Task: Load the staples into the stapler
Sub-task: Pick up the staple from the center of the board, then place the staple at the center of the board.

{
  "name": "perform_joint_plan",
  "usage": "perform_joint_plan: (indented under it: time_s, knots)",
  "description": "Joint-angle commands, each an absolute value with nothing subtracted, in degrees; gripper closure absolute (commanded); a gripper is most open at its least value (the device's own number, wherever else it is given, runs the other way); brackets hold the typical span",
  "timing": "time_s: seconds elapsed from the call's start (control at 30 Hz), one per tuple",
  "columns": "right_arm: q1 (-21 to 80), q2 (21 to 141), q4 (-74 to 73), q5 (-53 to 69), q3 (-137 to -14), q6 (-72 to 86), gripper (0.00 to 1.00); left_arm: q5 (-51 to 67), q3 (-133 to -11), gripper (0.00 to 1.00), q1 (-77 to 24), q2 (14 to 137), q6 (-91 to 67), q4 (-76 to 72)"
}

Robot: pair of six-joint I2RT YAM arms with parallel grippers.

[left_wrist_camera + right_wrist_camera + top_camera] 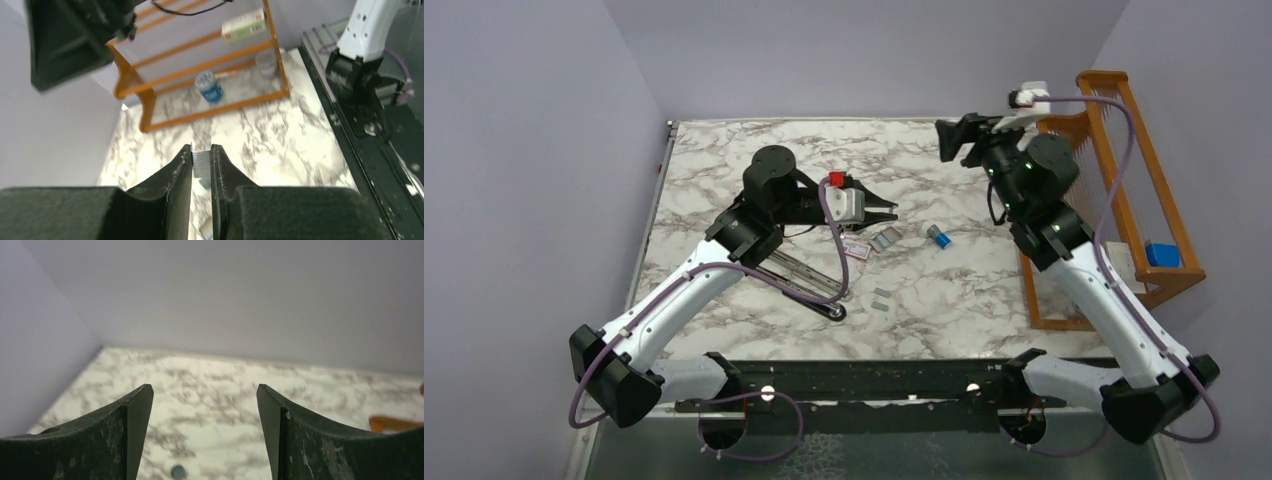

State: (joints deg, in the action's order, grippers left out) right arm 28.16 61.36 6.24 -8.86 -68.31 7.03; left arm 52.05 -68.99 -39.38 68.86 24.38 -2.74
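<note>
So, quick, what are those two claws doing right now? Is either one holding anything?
Left claw: closed on a strip of staples.
Right claw: open, holding nothing.

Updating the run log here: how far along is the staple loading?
Done: one strip of staples is picked up, pinched in the shut left gripper. In hand: that strip is not yet in the stapler, which lies on the table beside that arm. Left: inserting it. More loose strips lie nearby. The right gripper is open, empty and raised.
</note>
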Motion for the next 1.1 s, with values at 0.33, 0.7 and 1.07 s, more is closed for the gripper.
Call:
perform_joint_plan:
  time_s: [0.33, 0.7, 1.07]
  knots:
    - [15.37, 71.86, -20.43, 11.19, -64.83, 22.32, 0.20, 34.83, -71.34, 1.00, -45.96, 83.55, 41.74, 24.86]
    - [14.50, 46.16, 5.85, 6.54, -47.89, 24.64, 0.19, 20.16, -79.19, 1.00, -53.95, 102.63, 49.38, 35.71]
    - [14.50, 45.56, 3.77, 8.01, -48.31, 20.89, 0.18, 10.99, -82.56, 1.00, -55.82, 110.44, 51.68, 39.90]
